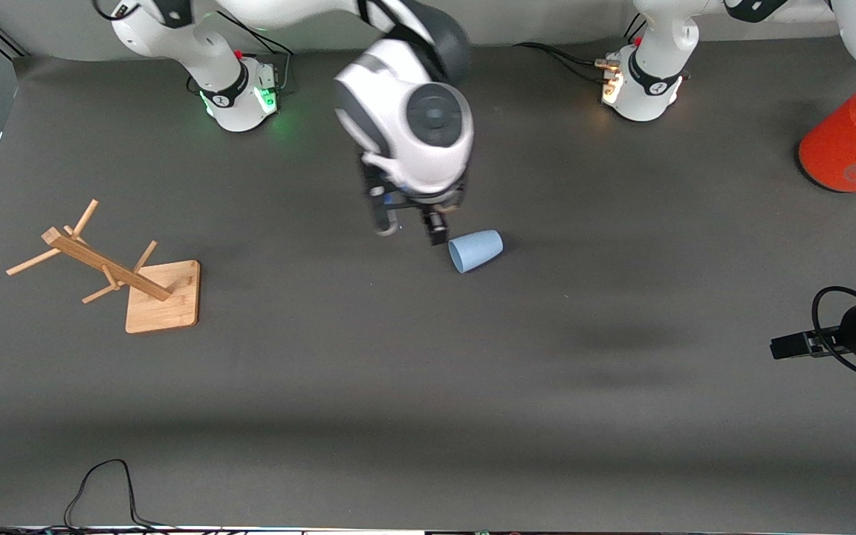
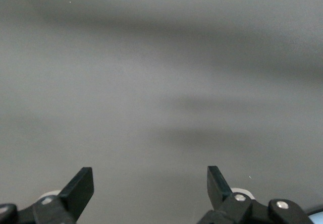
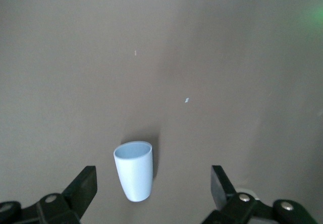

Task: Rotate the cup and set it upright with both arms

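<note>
The pale-blue cup (image 1: 476,250) lies on its side on the grey mat near the table's middle. My right gripper (image 1: 411,229) hangs open and empty well above the mat, beside the cup toward the right arm's end. In the right wrist view the cup (image 3: 133,171) lies between the open fingers (image 3: 83,183), closer to one of them and touching neither, with its mouth showing. My left gripper (image 1: 792,345) waits over the mat at the left arm's end; in the left wrist view it (image 2: 150,181) is open over bare mat.
A wooden rack (image 1: 112,271) stands upright at the right arm's end. A large orange-red can (image 1: 855,141) lies near the left arm's base. A black cable (image 1: 101,490) loops at the table's near edge.
</note>
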Robot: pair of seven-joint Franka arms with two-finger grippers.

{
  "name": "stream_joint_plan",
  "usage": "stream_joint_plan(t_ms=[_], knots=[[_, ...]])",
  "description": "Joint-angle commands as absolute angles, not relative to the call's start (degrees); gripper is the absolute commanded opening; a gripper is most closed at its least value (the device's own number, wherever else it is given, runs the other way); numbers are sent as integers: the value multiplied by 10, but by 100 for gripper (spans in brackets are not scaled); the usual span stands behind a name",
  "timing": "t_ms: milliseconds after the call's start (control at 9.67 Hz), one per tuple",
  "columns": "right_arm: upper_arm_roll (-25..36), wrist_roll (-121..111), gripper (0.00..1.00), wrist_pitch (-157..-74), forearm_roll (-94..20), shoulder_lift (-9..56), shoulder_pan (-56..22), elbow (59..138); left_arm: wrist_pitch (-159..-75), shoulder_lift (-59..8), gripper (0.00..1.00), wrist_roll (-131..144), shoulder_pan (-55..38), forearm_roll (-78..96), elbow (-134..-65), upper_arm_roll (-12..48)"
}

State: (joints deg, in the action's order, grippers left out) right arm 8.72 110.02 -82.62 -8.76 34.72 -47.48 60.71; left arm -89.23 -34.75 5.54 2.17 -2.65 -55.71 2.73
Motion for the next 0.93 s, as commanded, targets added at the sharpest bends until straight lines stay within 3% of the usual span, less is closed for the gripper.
stream_joint_plan(t_ms=[0,414,828], knots=[[90,946,100,-761,-95,282,-413,626,-881,-343,100,53,22,-21,-555,26],[91,655,100,-709,-84,187,-280,677,-880,-343,100,53,22,-20,-555,26],[82,344,100,-788,-68,68,-136,820,-866,-343,100,52,24,-20,-555,26]])
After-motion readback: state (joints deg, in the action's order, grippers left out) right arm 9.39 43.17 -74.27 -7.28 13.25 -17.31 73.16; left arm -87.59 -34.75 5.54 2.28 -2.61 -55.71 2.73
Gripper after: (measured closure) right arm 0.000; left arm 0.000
